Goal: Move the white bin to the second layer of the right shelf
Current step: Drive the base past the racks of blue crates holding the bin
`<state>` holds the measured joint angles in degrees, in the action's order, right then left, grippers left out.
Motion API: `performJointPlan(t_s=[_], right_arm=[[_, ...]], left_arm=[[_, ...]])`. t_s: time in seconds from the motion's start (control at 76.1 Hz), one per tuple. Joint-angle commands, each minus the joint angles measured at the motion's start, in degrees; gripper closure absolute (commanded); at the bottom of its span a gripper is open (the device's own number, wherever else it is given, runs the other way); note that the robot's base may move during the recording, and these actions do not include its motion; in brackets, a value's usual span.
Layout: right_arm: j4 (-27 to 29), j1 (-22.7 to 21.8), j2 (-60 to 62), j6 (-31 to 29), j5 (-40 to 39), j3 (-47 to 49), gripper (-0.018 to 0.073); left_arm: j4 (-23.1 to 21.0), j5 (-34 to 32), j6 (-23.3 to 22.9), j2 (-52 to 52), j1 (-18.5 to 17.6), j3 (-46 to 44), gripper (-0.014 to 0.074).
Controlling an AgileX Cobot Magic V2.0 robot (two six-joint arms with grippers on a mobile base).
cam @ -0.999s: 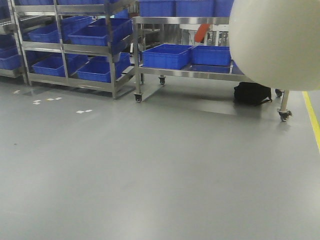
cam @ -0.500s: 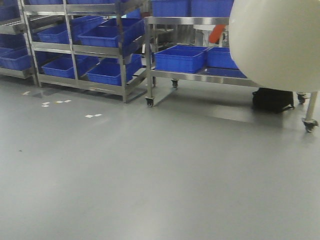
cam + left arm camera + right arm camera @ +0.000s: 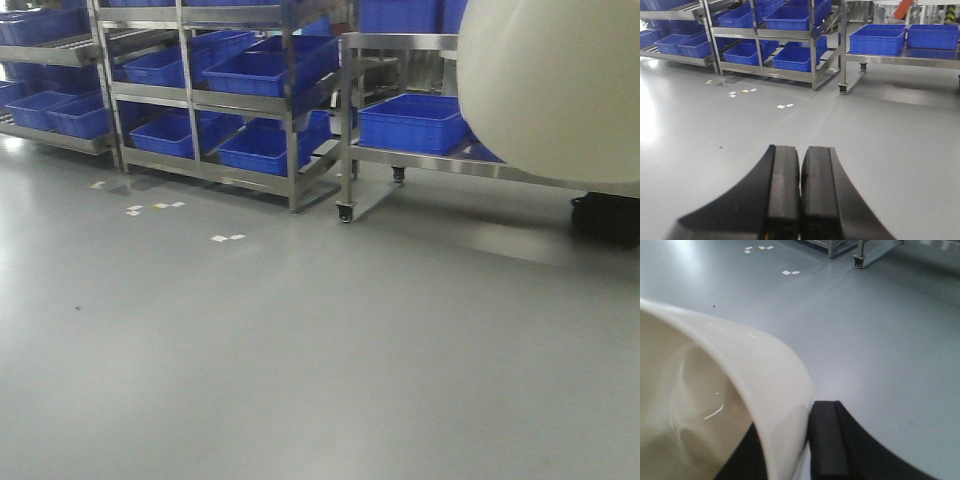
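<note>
The white bin [image 3: 550, 85] fills the upper right of the front view, held up off the floor. In the right wrist view its glossy rim and hollow inside [image 3: 725, 390] take up the left half. My right gripper [image 3: 800, 415] is shut on the bin's wall, with one black finger [image 3: 827, 440] outside it and the other inside. My left gripper [image 3: 800, 150] is shut with nothing between its pads, hanging over bare grey floor. Steel racks [image 3: 290, 110] stand at the back; I cannot tell which tier is the right shelf second layer.
The racks hold several blue crates [image 3: 260, 70]. A wheeled steel table [image 3: 400, 158] to their right carries another blue crate [image 3: 415, 120]. A black bag [image 3: 605, 215] lies under it. White tape marks [image 3: 225, 238] dot the grey floor.
The racks, table and floor marks have slid to the right in the front view as the camera swung left. The bin keeps its place in the frame, still gripped.
</note>
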<state>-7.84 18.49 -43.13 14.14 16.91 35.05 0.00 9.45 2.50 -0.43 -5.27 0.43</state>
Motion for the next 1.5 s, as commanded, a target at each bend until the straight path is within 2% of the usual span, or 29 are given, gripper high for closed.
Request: performJointPlan(t_s=[0.0, 1.485], right_arm=[[-0.64, -0.41, 0.37, 0.01, -5.87, 1.75, 0.0504], [-0.64, -0.41, 0.37, 0.01, -5.87, 1.75, 0.0504]], left_arm=[[0.0, -5.01, -0.3, -0.8, -0.33, 2.11, 0.0512], [0.0, -5.01, -0.3, -0.8, -0.33, 2.11, 0.0512]])
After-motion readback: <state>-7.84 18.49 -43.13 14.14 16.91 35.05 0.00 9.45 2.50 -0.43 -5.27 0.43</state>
